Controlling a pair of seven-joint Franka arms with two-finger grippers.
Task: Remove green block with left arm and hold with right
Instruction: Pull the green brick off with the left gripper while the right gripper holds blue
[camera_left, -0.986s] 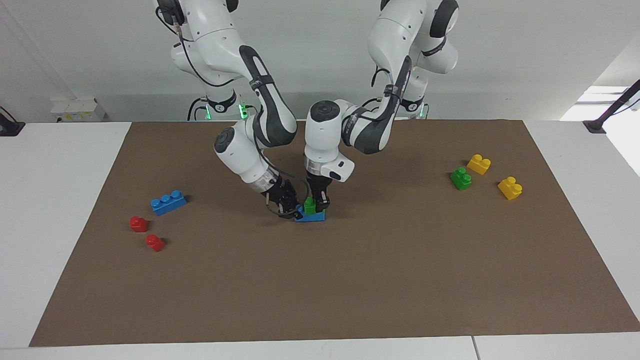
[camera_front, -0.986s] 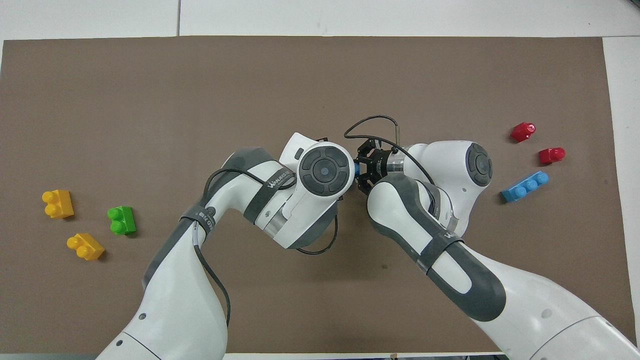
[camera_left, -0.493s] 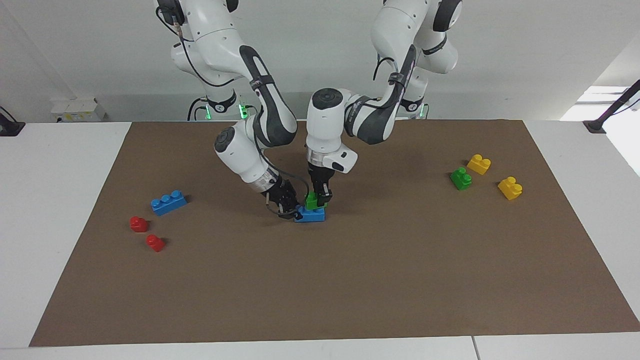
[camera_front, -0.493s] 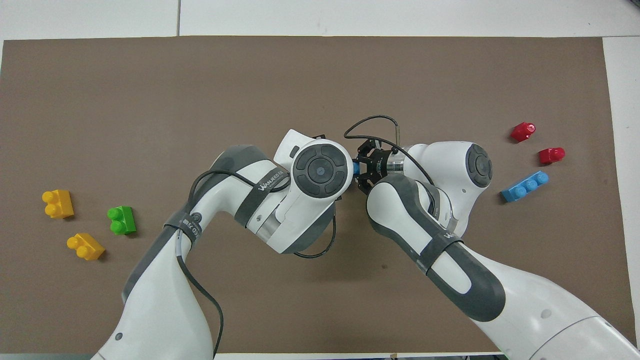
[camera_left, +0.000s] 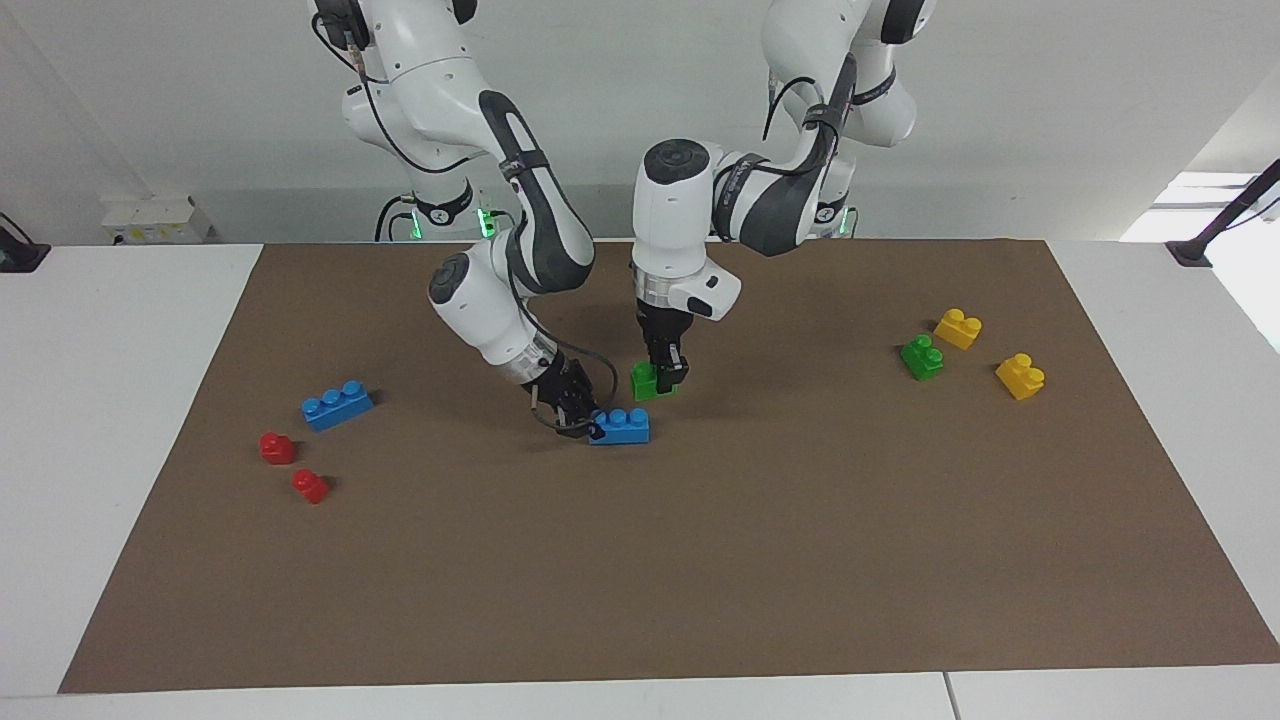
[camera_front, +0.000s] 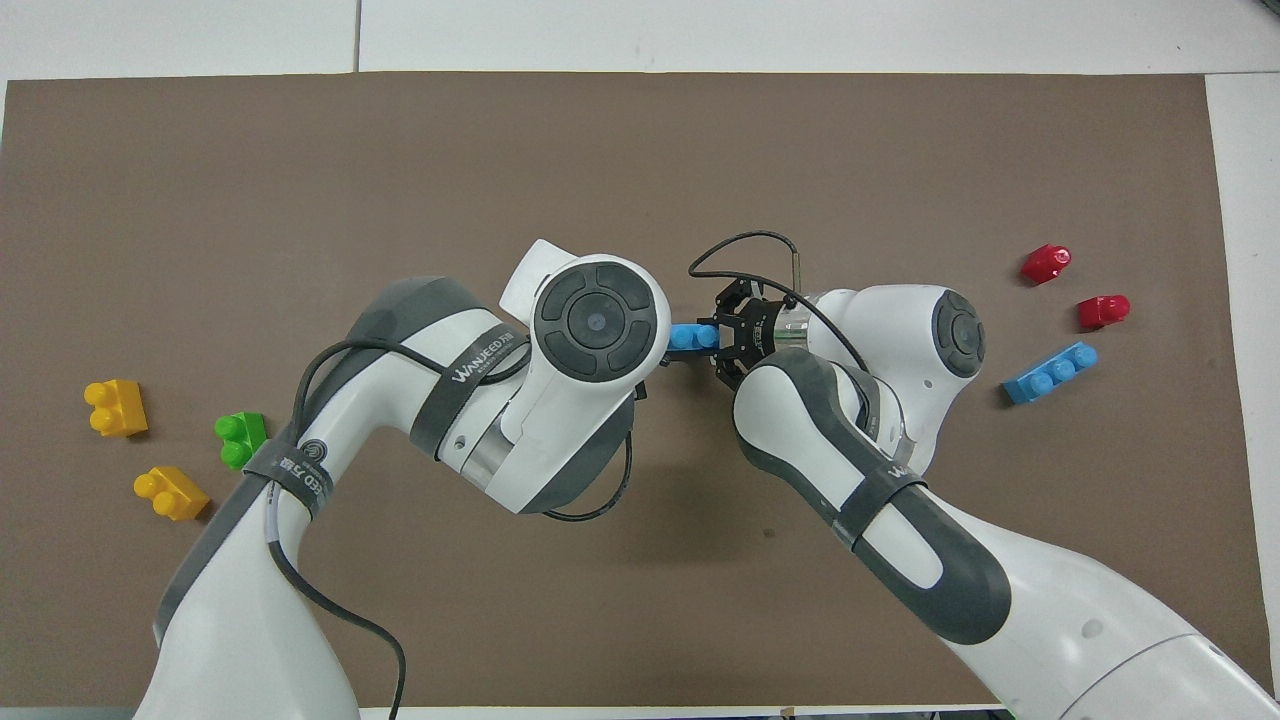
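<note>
The bright-green block (camera_left: 643, 383) is in my left gripper (camera_left: 668, 378), which is shut on it and holds it in the air, apart from and just above the blue three-stud brick (camera_left: 620, 427). That blue brick lies on the brown mat (camera_left: 700, 560) in the middle of the table. My right gripper (camera_left: 590, 427), the one with the wire loop, is shut on the end of the blue brick and holds it down. In the overhead view the left arm's wrist hides the green block; the blue brick (camera_front: 688, 337) and the right gripper (camera_front: 712, 338) show.
A darker green brick (camera_left: 921, 357) and two yellow bricks (camera_left: 957, 328) (camera_left: 1019, 376) lie toward the left arm's end. Another blue three-stud brick (camera_left: 337, 405) and two red pieces (camera_left: 277, 447) (camera_left: 310, 486) lie toward the right arm's end.
My left gripper has pulled the green block off the blue brick and lifted it up and toward the left arm's end. The right gripper and the blue brick have stayed in place.
</note>
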